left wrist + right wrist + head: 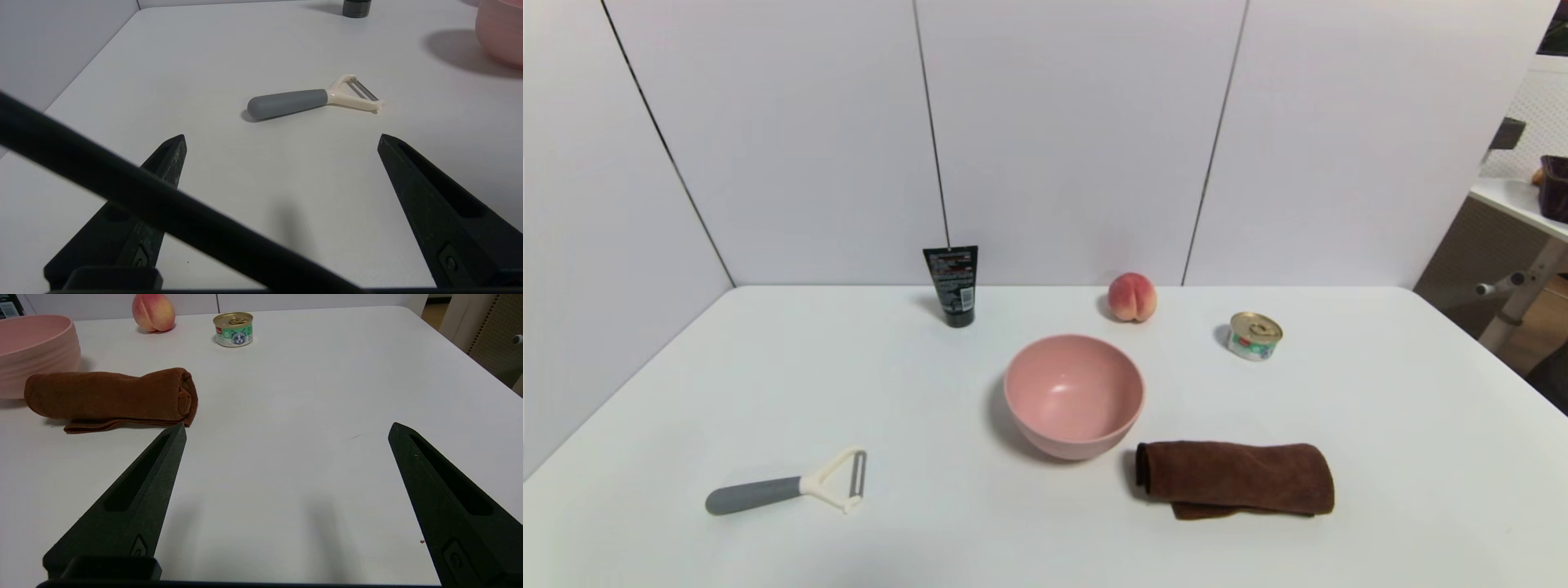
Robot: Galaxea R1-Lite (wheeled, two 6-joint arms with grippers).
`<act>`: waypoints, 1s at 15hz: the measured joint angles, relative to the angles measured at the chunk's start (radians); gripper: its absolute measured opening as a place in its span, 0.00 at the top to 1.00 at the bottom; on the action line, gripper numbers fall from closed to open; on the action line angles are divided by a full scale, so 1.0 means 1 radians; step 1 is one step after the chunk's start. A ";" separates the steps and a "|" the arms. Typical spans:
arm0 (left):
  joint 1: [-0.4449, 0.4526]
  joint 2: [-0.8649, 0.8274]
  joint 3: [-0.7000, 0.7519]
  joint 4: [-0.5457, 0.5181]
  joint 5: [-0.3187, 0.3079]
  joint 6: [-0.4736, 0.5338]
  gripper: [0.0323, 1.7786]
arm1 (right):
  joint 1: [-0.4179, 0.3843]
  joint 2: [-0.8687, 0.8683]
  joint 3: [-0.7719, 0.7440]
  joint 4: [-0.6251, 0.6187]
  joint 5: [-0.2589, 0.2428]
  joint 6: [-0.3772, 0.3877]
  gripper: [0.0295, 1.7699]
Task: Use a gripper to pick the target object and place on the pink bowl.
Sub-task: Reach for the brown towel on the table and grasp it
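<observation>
**Cloth beside bowl, both grippers spread over bare table**

Head view: white table (686, 392) edged by pale wall panels. The cloth (1235, 478) lies just right of the bowl (1073, 394), near the front. Peach (1132, 296), can (1255, 335), tube (952, 285) and peeler (786, 487) lie around them.

Left wrist view: left gripper (282, 141), its 2 fingers wide apart, holding nothing, above the table near the peeler (312, 98).

Right wrist view: right gripper (287, 430), wide apart, empty, beside the cloth (110, 398). The can (233, 329) label shows a cat's face; its text is unreadable.
</observation>
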 joint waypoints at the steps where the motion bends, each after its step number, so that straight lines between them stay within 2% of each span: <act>1: 0.000 0.000 0.000 0.000 0.000 0.000 0.05 | 0.000 0.000 0.000 0.000 0.000 0.000 0.03; 8: 0.000 0.000 0.000 0.000 0.000 0.000 0.05 | 0.000 0.066 -0.027 0.035 0.011 -0.020 0.03; 10: 0.000 0.000 0.000 0.000 0.000 0.000 0.05 | 0.001 0.137 -0.099 0.060 0.028 -0.021 0.03; 15: 0.000 0.000 0.000 0.000 0.000 0.000 0.05 | 0.015 0.450 -0.423 0.151 0.102 -0.040 0.03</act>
